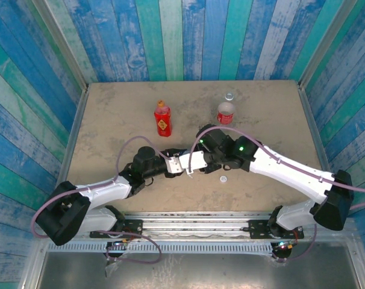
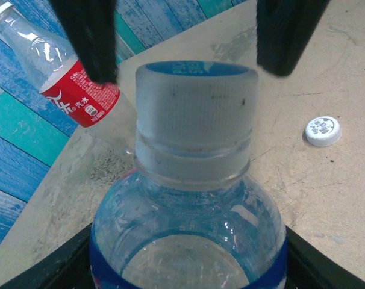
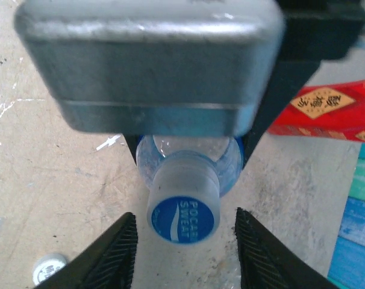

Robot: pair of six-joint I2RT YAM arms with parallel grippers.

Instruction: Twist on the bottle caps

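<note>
Blue cap [image 3: 182, 220]: sat on the neck of the short clear bottle [image 2: 188, 241].
Left fingers [image 2: 50, 268]: pinched that bottle's body just behind the blue cap.
Right fingers [image 3: 116, 259]: spread, one on each side of the blue cap and apart from it.
Step, as judged: twisting the blue cap tight.
Doing it well: close squarely on the cap's wall, centred on it. Turn about the neck's line without pushing sideways, while the left fingers stop the bottle spinning.
White cap [image 2: 323, 130]: lay loose on the bench [image 2: 327, 198], well aside of the blue cap.
Red-label bottle [image 2: 80, 96]: beyond the blue cap, its mouth cut off by the frame edge.
Hard to tell: whether the blue cap was fully seated. The bottle's base was out of frame.
</note>
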